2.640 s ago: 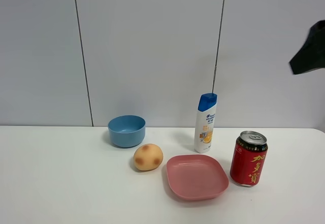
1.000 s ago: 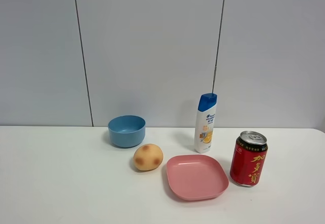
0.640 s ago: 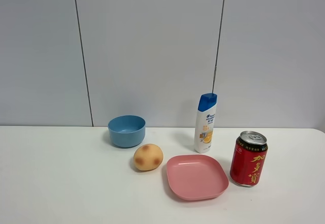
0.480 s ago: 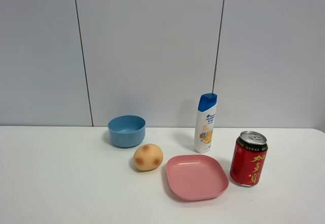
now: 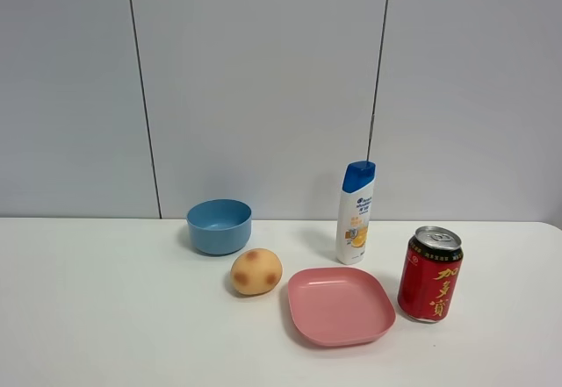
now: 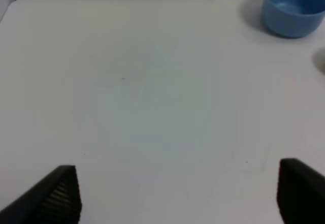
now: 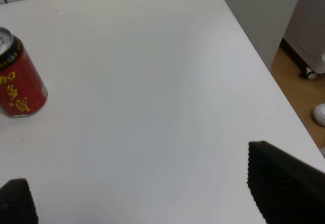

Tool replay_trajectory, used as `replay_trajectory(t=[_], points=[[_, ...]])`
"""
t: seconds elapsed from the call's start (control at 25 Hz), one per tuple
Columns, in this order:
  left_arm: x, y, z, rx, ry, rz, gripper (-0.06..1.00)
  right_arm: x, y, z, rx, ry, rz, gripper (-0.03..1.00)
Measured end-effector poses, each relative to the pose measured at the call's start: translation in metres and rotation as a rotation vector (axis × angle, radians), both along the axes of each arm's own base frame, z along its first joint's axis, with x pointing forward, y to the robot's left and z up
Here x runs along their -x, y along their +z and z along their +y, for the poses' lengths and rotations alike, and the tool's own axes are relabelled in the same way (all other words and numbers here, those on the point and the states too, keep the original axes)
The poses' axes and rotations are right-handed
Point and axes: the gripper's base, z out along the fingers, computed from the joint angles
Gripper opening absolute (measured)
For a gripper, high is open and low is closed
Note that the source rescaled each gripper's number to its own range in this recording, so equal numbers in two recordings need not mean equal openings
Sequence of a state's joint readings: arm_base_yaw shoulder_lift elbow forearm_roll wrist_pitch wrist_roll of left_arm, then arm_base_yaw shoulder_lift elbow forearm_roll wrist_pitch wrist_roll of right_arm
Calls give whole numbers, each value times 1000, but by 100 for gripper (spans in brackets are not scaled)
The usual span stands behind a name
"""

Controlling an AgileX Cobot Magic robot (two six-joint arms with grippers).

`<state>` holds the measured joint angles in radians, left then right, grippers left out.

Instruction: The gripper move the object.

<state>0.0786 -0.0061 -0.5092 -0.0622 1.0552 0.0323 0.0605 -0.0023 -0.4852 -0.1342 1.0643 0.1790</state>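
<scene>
On the white table (image 5: 105, 317) stand a blue bowl (image 5: 219, 225), a tan bun-like ball (image 5: 255, 272), a pink plate (image 5: 340, 305), a shampoo bottle (image 5: 356, 212) and a red can (image 5: 430, 275). Neither gripper shows in the exterior high view. My left gripper (image 6: 177, 196) is open and empty above bare table, with the blue bowl (image 6: 292, 8) far from it. My right gripper (image 7: 147, 196) is open and empty above the table's right end, with the red can (image 7: 18, 76) off to one side.
The table's right edge (image 7: 264, 64) runs close to my right gripper, with floor and a white wheeled unit (image 7: 310, 26) beyond it. A grey panelled wall (image 5: 263, 80) stands behind the table.
A dark arm part seen at the upper right 2.6 s ago has left the exterior high view. The objects have not moved.
</scene>
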Motion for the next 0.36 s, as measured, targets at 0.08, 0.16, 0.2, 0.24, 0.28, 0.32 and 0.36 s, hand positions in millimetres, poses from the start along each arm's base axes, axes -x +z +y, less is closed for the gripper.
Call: replay_trajectory(t=[0.08,0.16,0.2,0.24,0.28,0.32,0.36], points=[[0,0,0,0,0,0,100,0,0,0,0,0,0,50],[0,0,0,0,0,0,100,0,0,0,0,0,0,50],[0,0,0,0,0,0,100,0,0,0,-1,0,0,50],[0,0,0,0,0,0,100,0,0,0,-1,0,0,50],[0,0,0,0,0,0,100,0,0,0,-1,0,0,50],[0,0,0,0,0,0,100,0,0,0,-1,0,0,50],[0,0,0,0,0,0,100,0,0,0,-1,0,0,50]])
